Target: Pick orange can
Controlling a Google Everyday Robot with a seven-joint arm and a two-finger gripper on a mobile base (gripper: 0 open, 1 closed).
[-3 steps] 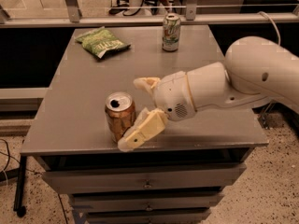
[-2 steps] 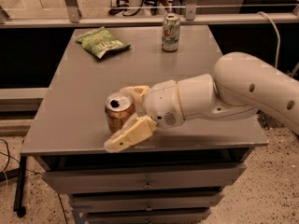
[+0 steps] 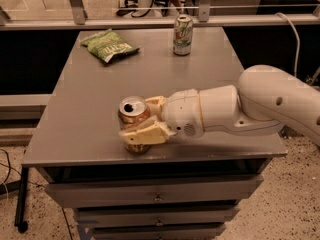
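Note:
The orange can (image 3: 132,109) stands upright near the front edge of the grey table (image 3: 90,109), its silver top with the open tab facing up. My gripper (image 3: 136,118) reaches in from the right with its cream fingers on both sides of the can. The near finger (image 3: 145,132) lies across the can's front and the far finger (image 3: 154,102) sits behind it. The fingers are closing around the can, which still rests on the table. The near finger hides the middle of the can's side.
A green-and-white soda can (image 3: 183,35) stands at the table's back edge. A green chip bag (image 3: 108,45) lies at the back left. Drawers (image 3: 155,199) sit under the tabletop. A railing runs behind the table.
My gripper has moved left onto the can. The fingers, spread beside the can before, now close in on it from front and back. The can has shifted slightly to the right.

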